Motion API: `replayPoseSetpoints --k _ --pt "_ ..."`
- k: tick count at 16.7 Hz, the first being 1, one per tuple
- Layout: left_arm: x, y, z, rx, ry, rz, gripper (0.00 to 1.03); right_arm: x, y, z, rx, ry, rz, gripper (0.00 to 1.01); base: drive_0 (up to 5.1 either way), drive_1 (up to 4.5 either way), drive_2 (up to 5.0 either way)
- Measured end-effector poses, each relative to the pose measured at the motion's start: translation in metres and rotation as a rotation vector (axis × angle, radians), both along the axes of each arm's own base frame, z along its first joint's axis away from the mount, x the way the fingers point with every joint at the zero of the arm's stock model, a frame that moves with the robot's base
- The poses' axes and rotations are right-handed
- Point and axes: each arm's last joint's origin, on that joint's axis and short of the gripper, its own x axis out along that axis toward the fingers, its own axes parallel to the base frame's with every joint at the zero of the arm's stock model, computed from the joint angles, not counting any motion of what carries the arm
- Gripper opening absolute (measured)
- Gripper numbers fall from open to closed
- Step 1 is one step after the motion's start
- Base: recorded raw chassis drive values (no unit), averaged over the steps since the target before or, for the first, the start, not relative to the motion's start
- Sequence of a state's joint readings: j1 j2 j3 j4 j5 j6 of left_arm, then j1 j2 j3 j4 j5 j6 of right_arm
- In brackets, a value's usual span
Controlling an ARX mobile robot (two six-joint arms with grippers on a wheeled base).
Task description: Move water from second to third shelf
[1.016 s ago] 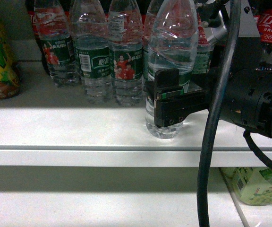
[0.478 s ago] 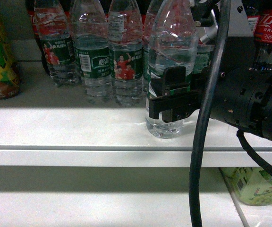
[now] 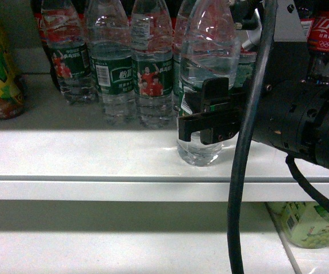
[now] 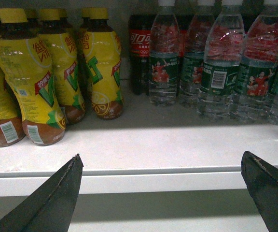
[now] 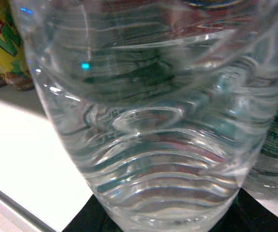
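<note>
Dim, grainy; glare on shelf (image 3: 96,154)

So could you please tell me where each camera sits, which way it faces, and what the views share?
Head: on the robot, facing the shelf front-on; shows the right pincer around the front water bottle, with its arm and cable.
Left wrist: on the left arm, just above shelf level, facing the yellow juice bottles and the water row; the open left pincer tips show at the bottom corners.
Right wrist: on the right arm, pressed up against the held bottle; dark pincer parts at the bottom edge.
Shared: all three show the water bottles, juice and shelf.
</note>
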State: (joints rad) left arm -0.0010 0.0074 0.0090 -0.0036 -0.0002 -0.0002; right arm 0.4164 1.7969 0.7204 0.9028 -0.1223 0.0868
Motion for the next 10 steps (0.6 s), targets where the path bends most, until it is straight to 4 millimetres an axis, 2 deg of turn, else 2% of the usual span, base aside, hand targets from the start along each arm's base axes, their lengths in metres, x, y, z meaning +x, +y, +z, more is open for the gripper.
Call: replayPoseSetpoints --k 5,10 --pt "0.0 0.0 0.0 0.0 0.0 0.0 0.98 -0.016 -0.024 0.002 -0.025 -0.005 -0.092 0.4 0.0 0.0 0.0" --pt "0.0 0.0 0.0 0.0 0.0 0.0 0.98 -0.041 -0.052 0.007 -0.045 -0.016 -0.172 0.4 0.0 0.0 0.0"
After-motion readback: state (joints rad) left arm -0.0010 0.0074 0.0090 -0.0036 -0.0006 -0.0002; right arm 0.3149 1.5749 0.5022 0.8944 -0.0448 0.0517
